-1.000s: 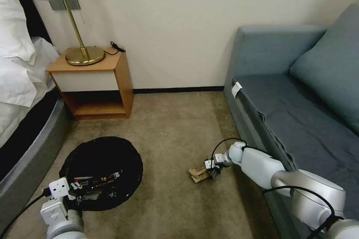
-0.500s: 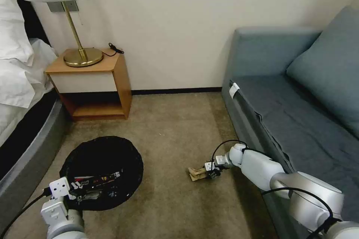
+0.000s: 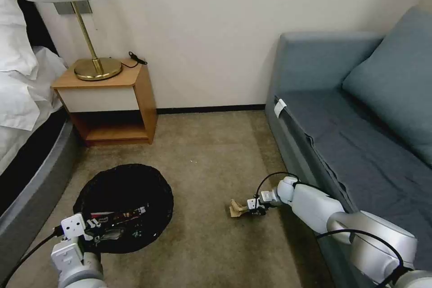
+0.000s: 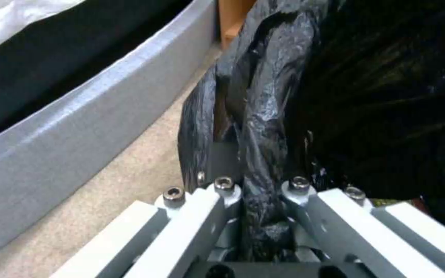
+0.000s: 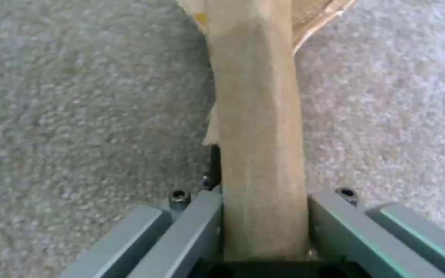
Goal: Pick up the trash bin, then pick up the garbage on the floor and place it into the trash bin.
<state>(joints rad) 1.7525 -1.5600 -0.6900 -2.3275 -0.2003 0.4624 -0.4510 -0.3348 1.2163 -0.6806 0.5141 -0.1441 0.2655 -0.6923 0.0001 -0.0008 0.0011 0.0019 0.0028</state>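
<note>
Right gripper (image 3: 250, 204) reaches low over the tan carpet (image 3: 207, 162), beside the front of a grey-blue sofa (image 3: 360, 112), with its fingers closed on a piece of crumpled tan paper (image 3: 236, 209). From the head camera the paper looks like a small folded scrap resting on or just above the floor. The right wrist camera shows what that view cannot: a flat strip of the tan paper (image 5: 259, 127) is pinched tightly between the two grey fingers (image 5: 194, 227) and runs straight out past them over the carpet.

Left gripper (image 3: 92, 229) is at the near rim of the trash bin (image 3: 123, 207), which sits on the carpet between a bed (image 3: 27, 153) and the sofa. The head camera looks down into the black-lined bin, where a red-and-white wrapper (image 3: 117, 218) and other litter lie; any printing on them is too small to read. The left wrist camera shows the grip itself: a fold of the crinkly black bag (image 4: 256, 127) is clamped between that gripper's fingers (image 4: 202, 216).

A wooden nightstand (image 3: 110, 99) with a brass lamp (image 3: 90, 27) stands against the wall behind the bin.
</note>
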